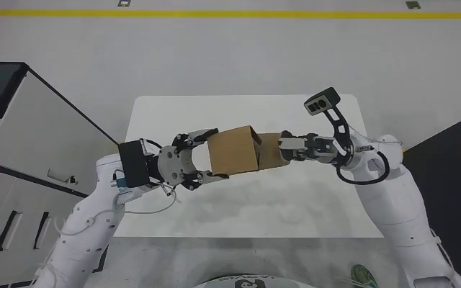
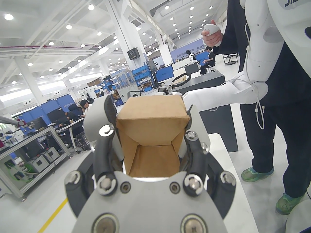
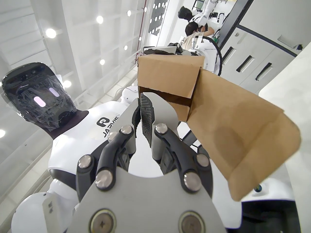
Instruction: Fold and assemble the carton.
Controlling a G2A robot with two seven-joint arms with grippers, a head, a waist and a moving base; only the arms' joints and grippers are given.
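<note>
Jaws of the left gripper (image 1: 204, 155) clamp the one brown carton (image 1: 234, 150) from both sides over the white table (image 1: 252, 216). The right gripper (image 3: 143, 101) has its jaws pressed together at the carton's other end. The right wrist view shows a long open flap (image 3: 243, 134), and the left wrist view shows folded-in end flaps (image 2: 150, 132). A yellow line (image 1: 216, 13) crosses the grey floor.

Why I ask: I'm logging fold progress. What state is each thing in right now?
carton: opened into a box shape, not yet closed.
end flap: open, sticking outward.
left gripper: shut on the carton's sides.
right gripper: shut, tips at the carton's open end.
</note>
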